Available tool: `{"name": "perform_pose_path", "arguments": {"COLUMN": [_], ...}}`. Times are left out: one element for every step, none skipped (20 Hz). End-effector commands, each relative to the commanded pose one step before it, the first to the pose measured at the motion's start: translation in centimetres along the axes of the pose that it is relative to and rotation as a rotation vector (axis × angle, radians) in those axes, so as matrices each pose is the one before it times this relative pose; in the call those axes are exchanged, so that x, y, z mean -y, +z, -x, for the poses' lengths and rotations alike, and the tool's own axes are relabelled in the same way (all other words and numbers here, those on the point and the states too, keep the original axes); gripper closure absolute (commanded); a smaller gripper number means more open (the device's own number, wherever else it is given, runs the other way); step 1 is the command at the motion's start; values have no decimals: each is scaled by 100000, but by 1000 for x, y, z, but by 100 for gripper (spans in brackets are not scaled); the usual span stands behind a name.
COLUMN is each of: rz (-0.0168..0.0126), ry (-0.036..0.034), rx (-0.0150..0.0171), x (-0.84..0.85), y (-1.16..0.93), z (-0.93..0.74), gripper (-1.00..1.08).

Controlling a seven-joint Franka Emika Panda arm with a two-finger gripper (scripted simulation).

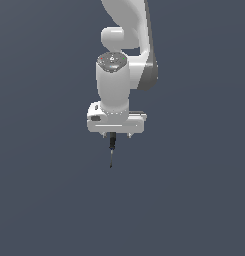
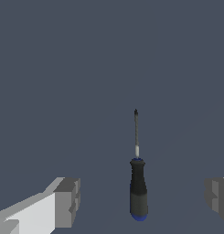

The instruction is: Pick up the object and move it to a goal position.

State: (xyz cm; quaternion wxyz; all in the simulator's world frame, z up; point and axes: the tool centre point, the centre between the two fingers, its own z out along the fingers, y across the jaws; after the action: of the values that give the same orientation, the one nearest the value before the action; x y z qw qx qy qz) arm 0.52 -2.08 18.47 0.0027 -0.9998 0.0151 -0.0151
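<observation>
Your gripper [image 2: 141,201] has its fingers [image 2: 67,201] spread wide apart, with the screwdriver [image 2: 138,187] lying between them, touching neither. Your arm [image 1: 125,60] hangs straight down, wrist vertical, over a plain dark grey surface [image 1: 44,200].

The arm [image 1: 125,50] is placed in the upper centre of the exterior view; the gripper [image 1: 112,139] is set directly below it; the object [image 1: 111,159] is seen just beneath the gripper, lying flat, between the spread fingers [image 2: 67,201].
</observation>
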Motion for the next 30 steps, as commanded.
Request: {"name": "perform_pose_path", "arguments": {"rz": [0,24,51,91,127,167,205,192,156,114,75,31,0,-58,-28,-10,-9,-14,-21,-33,-37,-43,-45,-47,-49,-51,-53,-49,-42,-35], "ry": [0,-71,-158,-278,-383,-493,-593,-541,-431,-311,-201,-82,0,153,67,12,4,13,30,53,63,77,84,90,99,111,125,125,116,108], "rx": [0,-63,-142,-250,-344,-443,-533,-487,-390,-284,-187,-81,0,145,95,67,84,118,150,220,238,280,310,341,375,405,443,438,401,367], "x": [-1,-10,-63,-91,-129,-162,-194,-179,-139,-104,-62,-25,39,14,-2,-18,-37,-48,-53,-65,-70,-80,-91,-103,-114,-122,-133,-131,-120,-110], "y": [0,-24,-43,-82,-113,-150,-186,-176,-150,-116,-86,-47,-17,90,114,154,221,298,371,467,529,605,672,742,811,877,946,928,846,768], "z": [0,-7,-27,-42,-58,-73,-88,-82,-66,-51,-34,-18,6,24,30,41,58,81,108,129,159,185,213,243,275,313,352,360,343,322], "gripper": [-92,-92,-92,-92,-92,-92,-92,-92,-92,-92,-92,-92,-92,-92,-92,-92,-92,-92,-92,-92,-92,-92,-92,-92,-92,-92,-92,-92,-92,-92]}}
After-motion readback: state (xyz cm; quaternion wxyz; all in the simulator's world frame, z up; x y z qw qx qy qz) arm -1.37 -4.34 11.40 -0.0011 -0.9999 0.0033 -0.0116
